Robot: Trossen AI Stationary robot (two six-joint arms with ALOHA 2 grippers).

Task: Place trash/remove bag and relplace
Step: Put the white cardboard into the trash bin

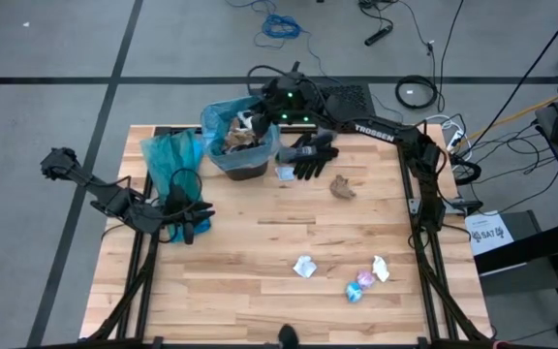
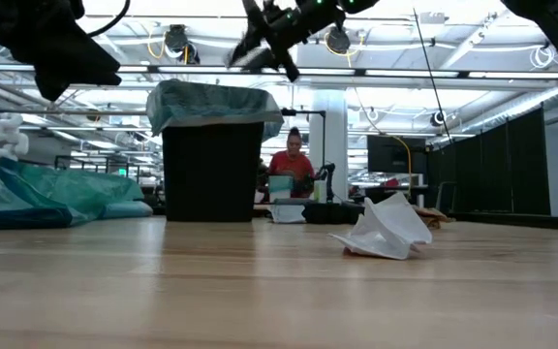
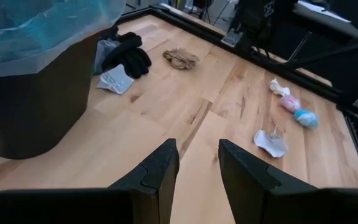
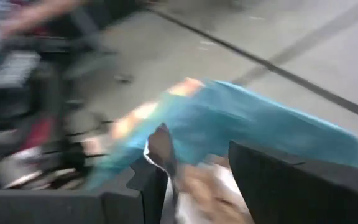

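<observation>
A black bin [image 1: 245,160] lined with a blue bag [image 1: 223,114] stands at the table's far side, with crumpled trash [image 1: 237,139] inside. My right gripper [image 1: 256,122] hovers above the bin's mouth, open; its wrist view shows the blue bag [image 4: 247,124] and scraps below its fingers, blurred. More trash lies on the table: a brown scrap [image 1: 342,186], two white scraps [image 1: 303,267] [image 1: 381,269] and a blue-pink wrapper [image 1: 359,286]. My left gripper [image 3: 197,168] waits open at the table's left, above bare wood.
A loose blue bag [image 1: 172,155] lies in a heap left of the bin. Black gloves [image 1: 310,155] and a small grey-white scrap [image 1: 286,173] lie right of the bin. A person [image 2: 292,165] sits in the room beyond the table.
</observation>
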